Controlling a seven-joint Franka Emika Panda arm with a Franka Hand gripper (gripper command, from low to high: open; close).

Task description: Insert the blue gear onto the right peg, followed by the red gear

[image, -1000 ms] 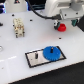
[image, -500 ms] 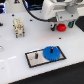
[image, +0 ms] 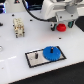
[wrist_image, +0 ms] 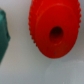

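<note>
The blue gear [image: 51, 53] lies flat on the right half of the white, black-bordered plate [image: 33, 62]. It sits over the right peg, whose dark top shows in the hub hole. A thin dark pin [image: 35, 56] stands on the plate's left half. The red gear [image: 61, 27] lies on the table behind the plate. My gripper [image: 61, 23] hangs directly over it, open, with a dark finger [image: 54, 23] low on either side. In the wrist view the red gear [wrist_image: 52, 29] fills the frame and its hub hole faces the camera. One finger shows there, at the left edge.
A beige blocky fixture [image: 18, 27] stands at the back on the exterior view's left. Dark cables run behind the arm. A teal gripper finger sits just beside the red gear in the wrist view.
My gripper has sunk lower over the red gear. Both gears and the plate lie where they were.
</note>
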